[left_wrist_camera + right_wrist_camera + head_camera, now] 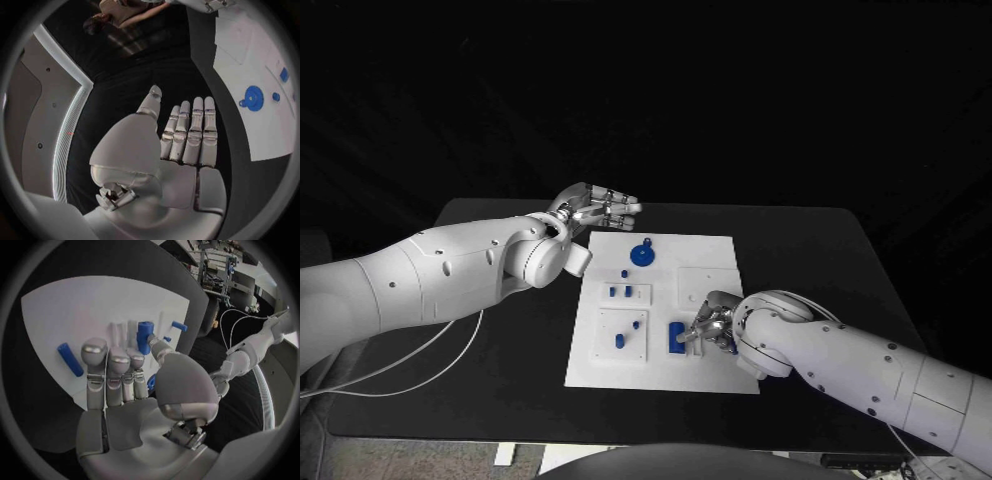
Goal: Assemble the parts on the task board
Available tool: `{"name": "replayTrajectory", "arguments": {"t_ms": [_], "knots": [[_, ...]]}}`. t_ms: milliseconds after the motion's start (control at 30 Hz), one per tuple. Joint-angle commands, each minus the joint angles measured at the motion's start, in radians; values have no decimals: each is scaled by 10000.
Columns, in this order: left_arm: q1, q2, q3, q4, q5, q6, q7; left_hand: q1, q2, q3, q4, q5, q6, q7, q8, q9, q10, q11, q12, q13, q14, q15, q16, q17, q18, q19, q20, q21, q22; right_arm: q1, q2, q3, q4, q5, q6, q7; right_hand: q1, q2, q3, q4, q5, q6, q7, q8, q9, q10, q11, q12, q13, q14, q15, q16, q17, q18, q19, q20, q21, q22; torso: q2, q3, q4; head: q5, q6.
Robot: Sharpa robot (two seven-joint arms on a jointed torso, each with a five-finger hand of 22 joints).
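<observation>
On the task board (711, 375) several blue parts (630, 292) already stand seated; our right hand (714, 325) hovers by a blue block (144, 337), left hand (596, 208) spread, holding nothing.

task board (697, 285): 1 | robot hands (596, 208): 2 | table (841, 270): 1

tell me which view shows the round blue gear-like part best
The left wrist view: the round blue part lies unobstructed on the task board, beyond the left hand, its disc shape plain. The head view shows it smaller near the board's far end. In the right wrist view I cannot pick it out.
</observation>
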State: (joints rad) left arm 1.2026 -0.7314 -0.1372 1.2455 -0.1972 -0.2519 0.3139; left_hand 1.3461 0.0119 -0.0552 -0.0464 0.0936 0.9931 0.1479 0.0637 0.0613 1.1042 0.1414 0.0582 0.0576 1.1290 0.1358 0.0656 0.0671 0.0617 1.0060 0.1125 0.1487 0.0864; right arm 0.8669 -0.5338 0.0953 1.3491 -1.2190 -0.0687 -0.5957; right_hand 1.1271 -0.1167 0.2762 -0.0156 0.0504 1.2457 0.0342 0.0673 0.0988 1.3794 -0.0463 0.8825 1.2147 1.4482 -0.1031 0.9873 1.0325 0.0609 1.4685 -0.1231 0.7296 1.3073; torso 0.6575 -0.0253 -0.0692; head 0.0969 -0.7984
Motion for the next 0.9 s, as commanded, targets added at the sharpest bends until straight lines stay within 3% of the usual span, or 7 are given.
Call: {"name": "replayTrajectory", "arguments": {"t_ms": [33, 167, 267, 367, 500, 633, 900], "knots": [[-4, 14, 6, 16, -38, 128, 61, -29, -34, 26, 41, 36, 35, 36, -1, 7, -62, -19, 58, 12, -63, -19, -25, 2, 35, 15, 66, 38, -12, -14, -111, -3, 110, -205, -402, 273, -294, -115, -84, 100, -14, 52, 30, -34, -27, 37, -18, 43, -8, 32, -4, -58, 3, -124, 430, -43, 0, 897, 1, 4, 7, -19, 29], [-4, 1, 6, 24, -38, 131, 70, -46, -33, 19, 53, 25, 38, 36, -3, 6, -62, -21, 59, 12, -60, -19, -24, 2, 35, 13, 65, 42, -15, -16, -427, 56, 394, -76, -718, 395, -399, -312, -264, 496, -4, 0, 57, -26, -20, 16, 3, 91, 24, 36, 4, -57, 0, -106, 443, -35, -9, 893, 0, 5, 1, -32, 26], [-4, -13, 6, 30, -35, 131, 75, -46, -33, 19, 53, 25, 38, 36, -3, 6, -62, -21, 59, 12, -60, -19, -24, 2, 35, 13, 65, 42, -15, -15, -790, 257, 715, 1, -789, 437, -187, -371, -457, 872, 8, -97, 92, -41, 16, 40, 23, 298, 143, 48, 14, 14, 46, -84, 465, -17, 94, 917, -9, -4, -17, -51, 26], [-4, -17, 6, 35, -34, 132, 78, -46, -33, 19, 53, 25, 38, 36, -3, 6, -62, -21, 59, 12, -60, -19, -24, 2, 35, 13, 65, 42, -15, -13, -1099, 478, 978, 31, -744, 407, -73, -375, -463, 990, 8, -154, 107, -34, 42, 57, 33, 432, 228, 50, 27, 94, 97, -73, 468, -2, 172, 934, -10, -8, -18, -80, 47], [-4, -26, 6, 44, -33, 138, 79, -46, -33, 19, 53, 25, 38, 36, -3, 6, -62, -21, 59, 12, -60, -19, -24, 2, 35, 13, 65, 42, -15, -9, -1596, 800, 1343, -59, -249, 188, 123, -304, -286, 875, 11, -169, 104, -36, 47, 84, 25, 520, 281, 52, 25, 129, 119, -72, 467, -2, 205, 940, -9, 4, -19, -110, 70], [-4, -37, 6, 51, -32, 144, 79, -46, -33, 19, 53, 25, 38, 36, -3, 6, -62, -21, 59, 12, -60, -19, -24, 2, 35, 13, 65, 42, -15, -2, -1984, 969, 1456, -357, 524, -161, 91, -246, 142, 469, 10, -178, 89, -29, 236, 181, 27, 1105, 685, 53, 39, 294, 243, -80, 457, 9, 366, 965, -8, 6, -21, -143, 88], [-5, -63, 4, 61, -32, 155, 73, -46, -33, 19, 53, 25, 38, 36, -3, 6, -62, -21, 59, 12, -60, -19, -24, 2, 35, 13, 65, 42, -15, -40, -2183, 1034, 1142, -1048, 1324, -565, 116, -266, 372, 220, 7, -437, 155, -42, 416, 129, 63, 1011, 728, 41, 65, 315, 272, -83, 422, 28, 413, 961, 8, 14, -9, -192, 68]]}}
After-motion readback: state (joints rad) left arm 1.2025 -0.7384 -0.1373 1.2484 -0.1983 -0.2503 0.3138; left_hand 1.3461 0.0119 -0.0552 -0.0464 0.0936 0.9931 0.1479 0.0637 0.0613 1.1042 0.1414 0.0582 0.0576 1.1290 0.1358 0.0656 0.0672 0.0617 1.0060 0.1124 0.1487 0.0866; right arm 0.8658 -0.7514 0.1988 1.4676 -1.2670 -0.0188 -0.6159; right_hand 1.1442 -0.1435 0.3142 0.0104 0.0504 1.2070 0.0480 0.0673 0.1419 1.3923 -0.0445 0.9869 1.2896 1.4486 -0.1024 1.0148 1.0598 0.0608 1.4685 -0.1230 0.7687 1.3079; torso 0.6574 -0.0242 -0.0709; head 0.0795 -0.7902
